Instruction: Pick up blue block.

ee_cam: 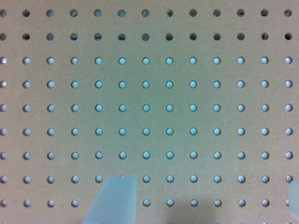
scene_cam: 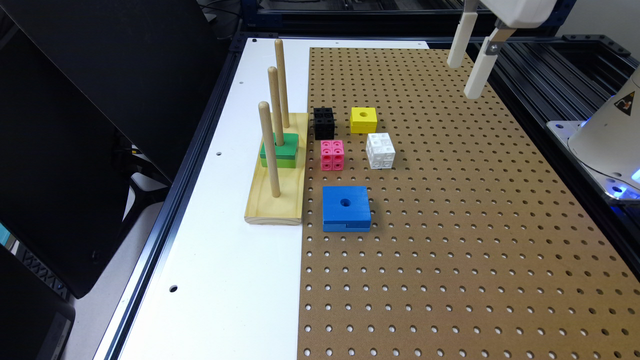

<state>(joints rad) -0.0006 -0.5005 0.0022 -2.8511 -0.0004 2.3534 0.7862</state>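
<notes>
The tool [scene_cam: 469,64] hangs wide open and empty, well apart from the blue block [scene_cam: 346,207], so it must first go over and down to it.

Matt blue block [scene_cam: 346,207], prob. plastic; wood pegs [scene_cam: 269,148]

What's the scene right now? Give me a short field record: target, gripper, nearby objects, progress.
target: blue block, lying flat on the pegboard, hole up, beside the wooden peg base
gripper: gripper raised above the pegboard's far end, open, holding nothing; one of its fingers over bare board
nearby objects: pink cube, white cube, black cube, yellow block, all beyond the blue block
pegs: green blocks stacked on the middle peg
progress: block not yet grasped
</notes>
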